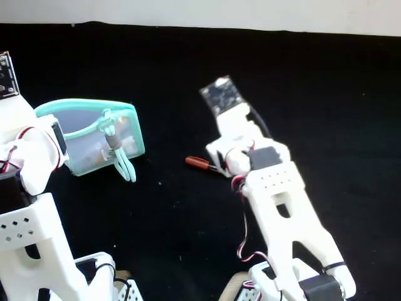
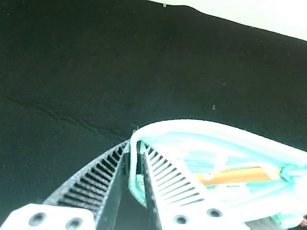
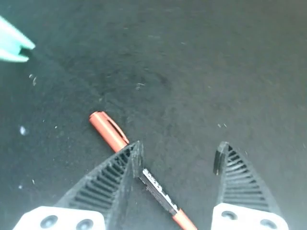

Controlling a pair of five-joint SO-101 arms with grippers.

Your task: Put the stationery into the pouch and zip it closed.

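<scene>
One teal pouch, one red-capped pen, two white arms

1. The surface is covered with black cloth, matt and finely woven, with faint creases and pale lint specks.
2. The pouch, at the upper left of the high view, has a clear, shiny plastic panel. Its trim is mint-green and looks like cloth.
3. The pen has a glossy orange-red plastic cap and a smooth black barrel.
4. The left pincer has ribbed matt plastic fingers, both black.
5. The right pincer has dark ribbed plastic fingers on matt white plastic bases.
6. The arm shells are smooth, matt white plastic.
</scene>
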